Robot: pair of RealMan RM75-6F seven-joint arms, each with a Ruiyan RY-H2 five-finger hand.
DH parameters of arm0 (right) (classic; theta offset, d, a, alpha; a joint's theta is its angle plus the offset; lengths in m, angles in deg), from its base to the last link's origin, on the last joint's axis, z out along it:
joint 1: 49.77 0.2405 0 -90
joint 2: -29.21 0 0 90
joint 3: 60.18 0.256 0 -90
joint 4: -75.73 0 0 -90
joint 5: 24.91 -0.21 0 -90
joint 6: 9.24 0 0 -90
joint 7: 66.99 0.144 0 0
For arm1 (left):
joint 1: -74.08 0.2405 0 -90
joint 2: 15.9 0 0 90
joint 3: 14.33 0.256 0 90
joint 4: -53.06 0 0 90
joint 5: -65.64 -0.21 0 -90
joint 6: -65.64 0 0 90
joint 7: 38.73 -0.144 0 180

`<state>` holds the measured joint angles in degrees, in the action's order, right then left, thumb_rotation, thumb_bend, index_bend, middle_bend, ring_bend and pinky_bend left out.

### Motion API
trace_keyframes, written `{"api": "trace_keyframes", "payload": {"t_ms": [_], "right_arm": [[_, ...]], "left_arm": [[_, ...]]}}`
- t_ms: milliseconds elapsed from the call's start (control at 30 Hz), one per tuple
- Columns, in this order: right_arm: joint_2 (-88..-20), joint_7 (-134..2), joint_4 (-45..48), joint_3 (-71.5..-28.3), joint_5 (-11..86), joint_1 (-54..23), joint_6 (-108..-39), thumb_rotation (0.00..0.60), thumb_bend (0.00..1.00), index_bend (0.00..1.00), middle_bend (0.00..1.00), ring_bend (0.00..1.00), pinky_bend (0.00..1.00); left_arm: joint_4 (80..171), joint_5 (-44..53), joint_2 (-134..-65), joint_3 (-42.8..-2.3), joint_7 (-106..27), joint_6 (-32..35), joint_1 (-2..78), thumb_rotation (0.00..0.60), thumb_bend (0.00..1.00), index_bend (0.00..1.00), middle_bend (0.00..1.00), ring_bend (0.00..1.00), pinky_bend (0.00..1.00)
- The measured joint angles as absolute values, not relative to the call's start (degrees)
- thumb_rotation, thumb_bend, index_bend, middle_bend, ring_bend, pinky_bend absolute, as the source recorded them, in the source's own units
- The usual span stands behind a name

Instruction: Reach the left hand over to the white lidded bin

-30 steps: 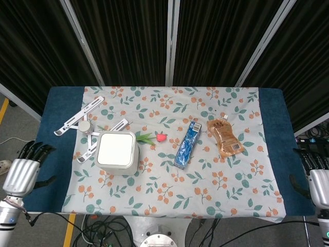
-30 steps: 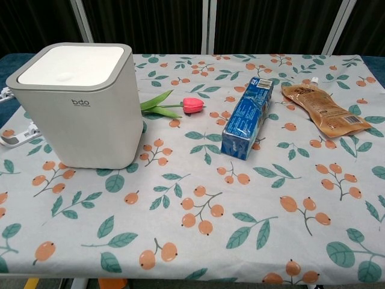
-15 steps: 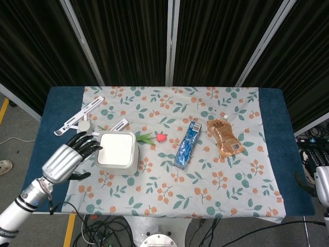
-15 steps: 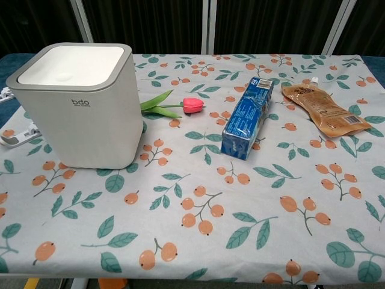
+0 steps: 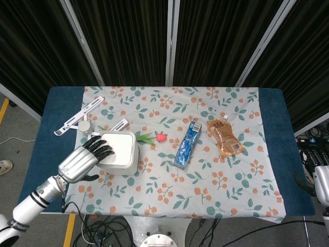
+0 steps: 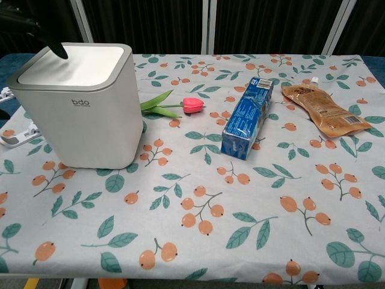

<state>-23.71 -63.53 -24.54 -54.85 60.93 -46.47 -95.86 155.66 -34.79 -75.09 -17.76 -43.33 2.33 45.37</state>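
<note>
Head view, from the left: the left hand (image 5: 85, 158) reaches in from the bottom left corner, its silver back upward and its dark fingers (image 5: 101, 150) spread apart, holding nothing. The fingertips lie over the left edge of the white lidded bin (image 5: 119, 151), though whether they touch the lid cannot be told from above. The bin stands on the left part of the floral tablecloth (image 5: 169, 185), about midway from front to back. Behind it and to its left lies a white folding stand (image 5: 81, 120), one arm of it running up to the bin's rear corner. Just right of the bin lies a pink tulip (image 5: 156, 137) with green leaves, its leaf tips pointing away from the bin. Further right comes a blue packet (image 5: 187, 144), lying slantwise, and then a brown spouted pouch (image 5: 224, 137), apart from the packet. At the far right edge the right hand (image 5: 320, 181) sits beside the table; only part of it shows, and whether its fingers are apart or curled cannot be told.

Chest view: dark fingertips (image 6: 55, 47) enter at the top left, above the bin's (image 6: 78, 114) left rear corner. The tulip (image 6: 192, 105), packet (image 6: 248, 116) and pouch (image 6: 322, 109) follow to the right.
</note>
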Motion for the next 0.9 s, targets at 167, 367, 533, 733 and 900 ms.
{"api": "trace_keyframes", "payload": {"t_ms": [167, 367, 533, 733, 900], "right_arm": [[-24.04, -63.21, -24.25, -54.94, 60.80, -46.37, -95.55, 0.600, 0.28, 0.14, 0.16, 0.12, 0.13], [-24.32, -62.80, -23.87, -55.07, 60.74, -46.47, -95.57, 0.600, 0.28, 0.14, 0.16, 0.12, 0.13], [-24.42, -62.54, -23.62, -55.07, 60.89, -46.60, -95.89, 0.600, 0.28, 0.14, 0.16, 0.12, 0.13], [-24.54, -62.51, -23.53, -55.01, 60.97, -46.52, -95.92, 0.600, 0.28, 0.14, 0.16, 0.12, 0.12], [-24.70, -62.25, -23.26, -55.03, 61.02, -46.46, -95.85, 0.600, 0.28, 0.14, 0.16, 0.12, 0.12]], "left_arm": [[155.29, -33.57, -75.79, -17.29, -44.24, 4.28, 44.44, 0.600, 0.09, 0.25, 0.26, 0.16, 0.10], [155.45, -30.63, -76.34, -16.27, -46.08, 7.85, 43.11, 0.600, 0.09, 0.25, 0.26, 0.16, 0.10], [156.10, -30.31, -75.95, -16.09, -46.52, 6.52, 43.34, 0.600, 0.08, 0.25, 0.26, 0.16, 0.10], [156.88, -31.97, -74.89, -16.62, -45.50, -0.82, 45.21, 0.600, 0.08, 0.25, 0.25, 0.16, 0.10], [157.38, -31.93, -73.24, -17.92, -43.79, -7.33, 47.45, 0.600, 0.08, 0.23, 0.24, 0.16, 0.10]]}}
